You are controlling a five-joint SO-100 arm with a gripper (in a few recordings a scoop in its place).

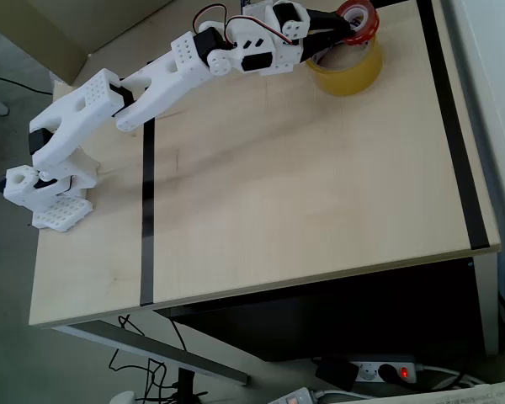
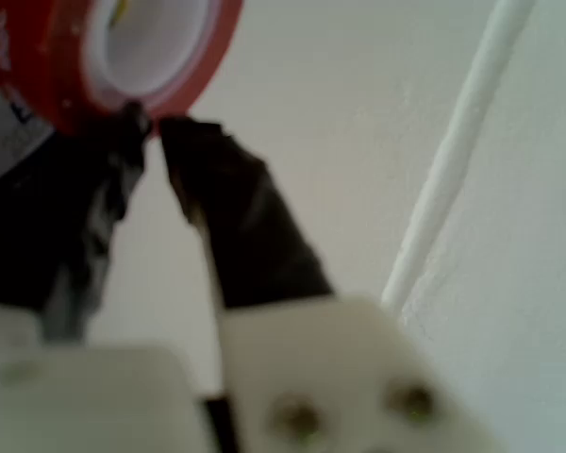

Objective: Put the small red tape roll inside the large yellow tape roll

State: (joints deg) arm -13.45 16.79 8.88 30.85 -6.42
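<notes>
- Your hand (image 2: 149,127) is pinching the small red tape roll (image 2: 123,52) by its rim, the dark fingertips (image 2: 193,151) nearly meeting on the ring's wall in the wrist view.
- In the overhead view the small red tape roll (image 1: 358,18) is held tilted just above the large yellow tape roll (image 1: 347,69), which sits at the far edge of the bench (image 1: 303,194).
- Expect the red roll to be light and stiff, but its tape face is smooth, so a thin rim pinch may let it swivel.
- The yellow roll looks heavier and should stay put; aim for its open core and release low.
</notes>
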